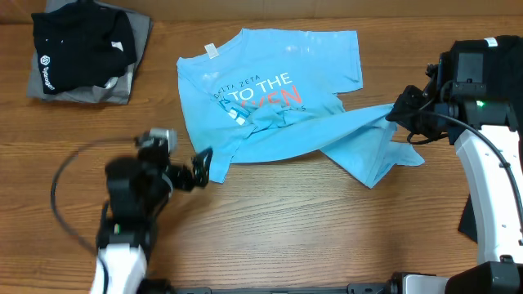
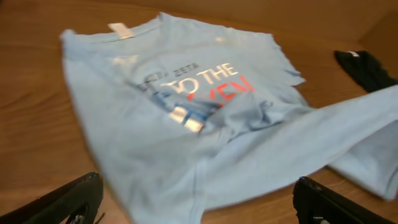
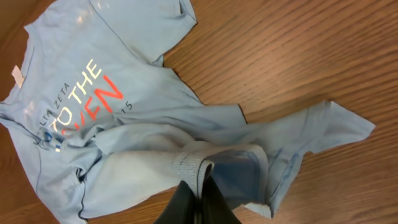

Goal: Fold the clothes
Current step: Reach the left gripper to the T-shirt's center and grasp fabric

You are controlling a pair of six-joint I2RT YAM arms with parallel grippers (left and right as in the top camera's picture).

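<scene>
T-shirt [image 1: 270,61], one blue, stacked shirts [image 1: 82,45], two

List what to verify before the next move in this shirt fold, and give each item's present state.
1. Right gripper grips the light blue T-shirt: ok, it is shut on the hem.
2. Left gripper is ready to grasp: ok, it is open with its fingers wide apart.
3. Left gripper has cloth: not ok, it holds nothing and sits beside a corner of the shirt.
4. Shirt lies flat: not ok, the lower part is twisted and bunched below the print.
5. Folded black T-shirt is out of the way: ok, it sits on a grey garment, apart from the blue shirt.
</scene>
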